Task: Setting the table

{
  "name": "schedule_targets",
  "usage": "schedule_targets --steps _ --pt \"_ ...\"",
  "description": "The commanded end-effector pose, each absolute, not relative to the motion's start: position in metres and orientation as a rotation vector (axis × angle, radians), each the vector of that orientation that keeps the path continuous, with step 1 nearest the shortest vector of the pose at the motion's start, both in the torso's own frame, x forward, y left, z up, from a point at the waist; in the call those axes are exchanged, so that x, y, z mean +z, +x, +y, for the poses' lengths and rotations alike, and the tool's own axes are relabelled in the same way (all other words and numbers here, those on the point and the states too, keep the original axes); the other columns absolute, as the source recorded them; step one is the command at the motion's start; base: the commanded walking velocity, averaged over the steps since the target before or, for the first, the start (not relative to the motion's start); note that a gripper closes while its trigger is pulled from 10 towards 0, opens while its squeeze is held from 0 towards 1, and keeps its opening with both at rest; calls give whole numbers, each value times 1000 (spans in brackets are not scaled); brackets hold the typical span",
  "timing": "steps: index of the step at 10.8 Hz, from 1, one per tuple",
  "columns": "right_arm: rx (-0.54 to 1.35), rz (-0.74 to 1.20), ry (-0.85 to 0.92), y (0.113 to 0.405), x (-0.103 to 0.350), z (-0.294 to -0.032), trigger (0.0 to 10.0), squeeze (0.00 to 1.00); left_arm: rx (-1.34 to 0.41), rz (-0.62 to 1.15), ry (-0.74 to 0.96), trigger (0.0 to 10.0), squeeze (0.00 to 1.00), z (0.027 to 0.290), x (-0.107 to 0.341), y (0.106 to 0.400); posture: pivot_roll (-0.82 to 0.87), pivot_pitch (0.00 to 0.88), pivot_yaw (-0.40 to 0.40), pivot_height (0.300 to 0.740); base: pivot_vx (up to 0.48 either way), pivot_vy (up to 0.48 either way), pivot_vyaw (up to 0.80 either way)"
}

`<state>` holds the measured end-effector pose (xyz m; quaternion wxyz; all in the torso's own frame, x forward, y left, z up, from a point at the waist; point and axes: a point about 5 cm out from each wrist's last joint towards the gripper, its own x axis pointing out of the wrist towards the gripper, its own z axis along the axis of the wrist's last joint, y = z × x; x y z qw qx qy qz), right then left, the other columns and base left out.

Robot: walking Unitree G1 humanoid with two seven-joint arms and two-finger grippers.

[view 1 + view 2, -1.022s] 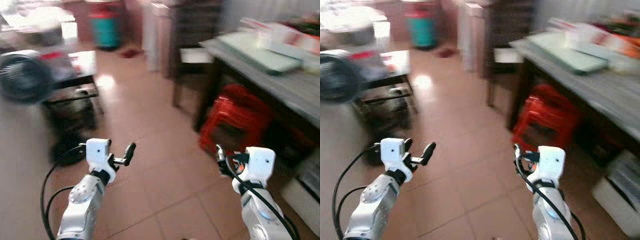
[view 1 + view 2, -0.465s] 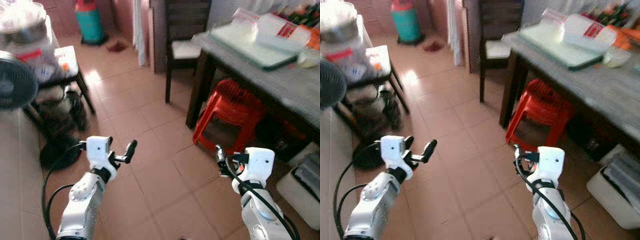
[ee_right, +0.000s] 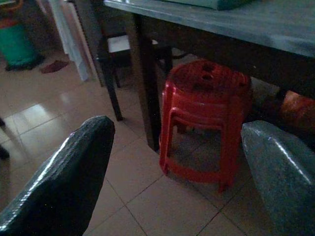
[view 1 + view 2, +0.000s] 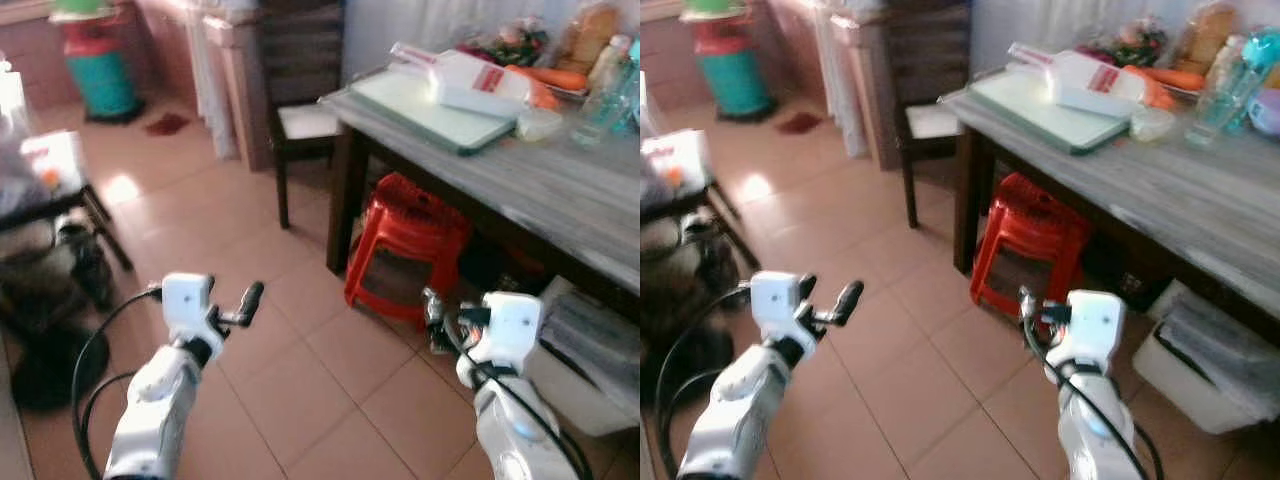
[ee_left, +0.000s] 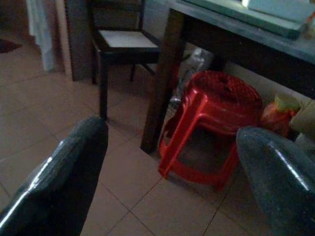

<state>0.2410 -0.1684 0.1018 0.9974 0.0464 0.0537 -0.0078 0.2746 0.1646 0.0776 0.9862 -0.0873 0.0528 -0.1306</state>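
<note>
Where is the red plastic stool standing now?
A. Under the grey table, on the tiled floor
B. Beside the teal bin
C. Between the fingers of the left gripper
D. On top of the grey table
A: the red plastic stool stands on the tiled floor, tucked beneath the edge of the grey table, beside its dark leg.

Home dining area: tiled floor [image 4: 300,390], grey table [image 4: 560,190] with food at 2 o'clock, red stool [image 4: 405,245] under it.

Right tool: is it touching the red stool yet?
Apart. The right wrist view shows the red stool well beyond the open fingers, with bare floor between; the right tool hangs short of it.
</note>
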Motion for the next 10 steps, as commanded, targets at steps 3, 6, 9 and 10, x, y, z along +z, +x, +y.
schedule_targets --steps 3,6,9,10 --pt "-43 117 75 239 101 -178 10000 0 -306 87 -182 10000 0 152 82 276 6 84 21 740 322 0 -800" --pt "-41 121 75 238 100 -177 10000 0 -312 94 -179 10000 0 152 80 275 8 83 22 740 314 0 -800" --pt "-35 105 74 241 105 -176 10000 0 -309 80 -174 10000 0 152 83 276 14 81 21 740 183 0 -800" --pt "-4 64 46 242 116 -170 10000 0 -313 35 -154 10000 0 151 92 278 13 81 21 740 0 0 -625"
